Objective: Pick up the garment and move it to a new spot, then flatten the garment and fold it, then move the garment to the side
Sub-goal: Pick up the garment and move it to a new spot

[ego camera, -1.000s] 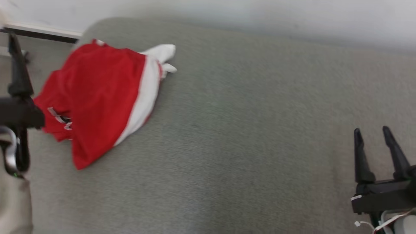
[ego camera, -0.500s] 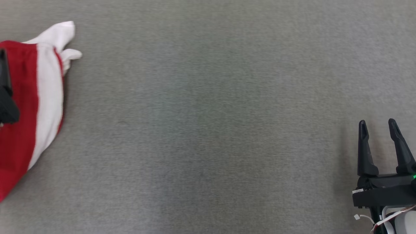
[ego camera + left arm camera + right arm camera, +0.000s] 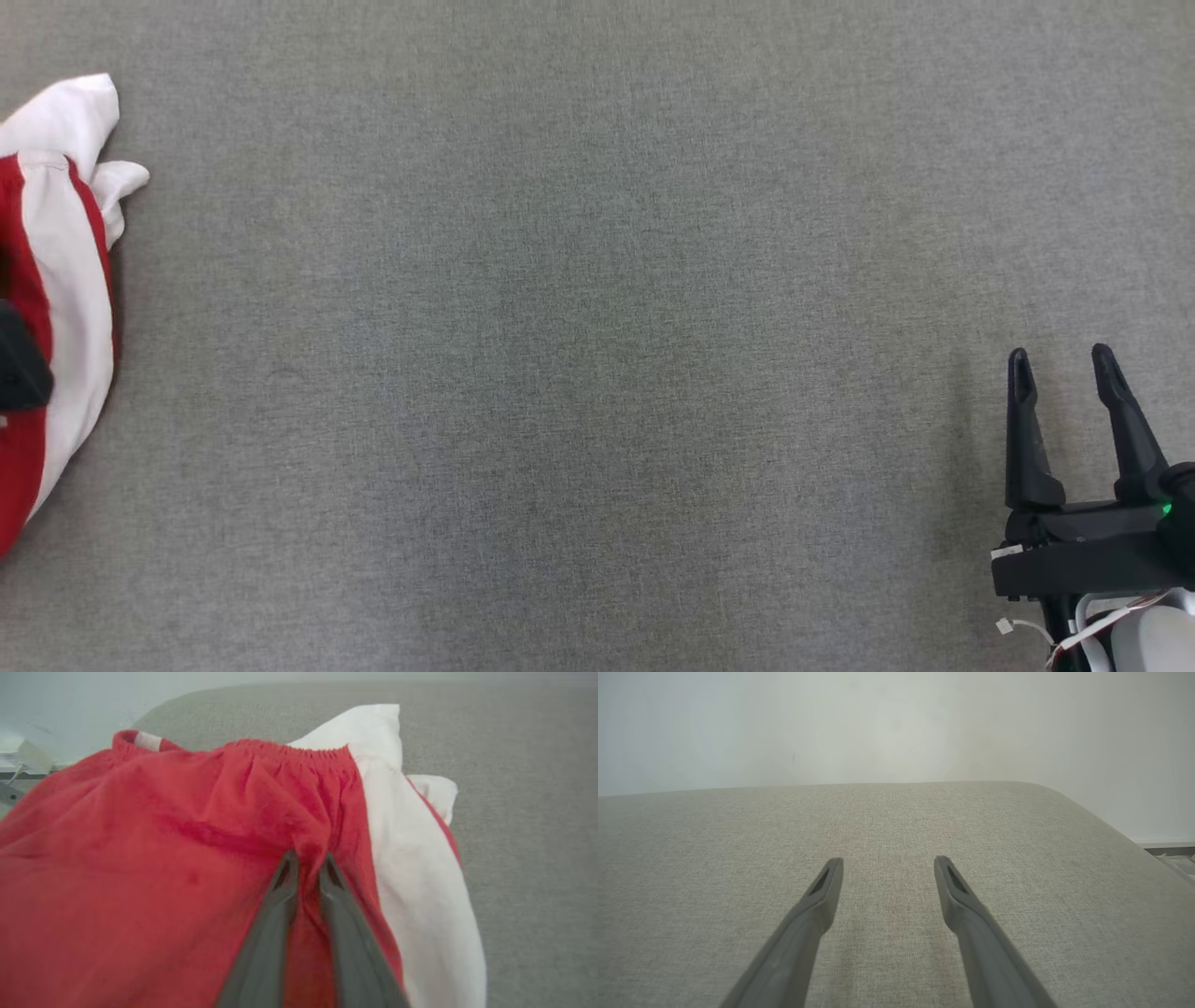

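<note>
Where the left pincer (image 3: 308,857) pinches, the garment (image 3: 140,858) lies bunched.

garment (image 3: 65,280): one, red and white; white band (image 3: 411,896) on it: one; white tips (image 3: 75,112) at its edge: two; grippers: two, left gripper (image 3: 308,856) and right gripper (image 3: 1060,353); fingers (image 3: 805,924): four, two dark ones per gripper; green light (image 3: 1166,509): one; grey cloth surface (image 3: 597,336): one; pale wall (image 3: 896,728): one; white wires (image 3: 1111,632) by right gripper: too small to count
</note>
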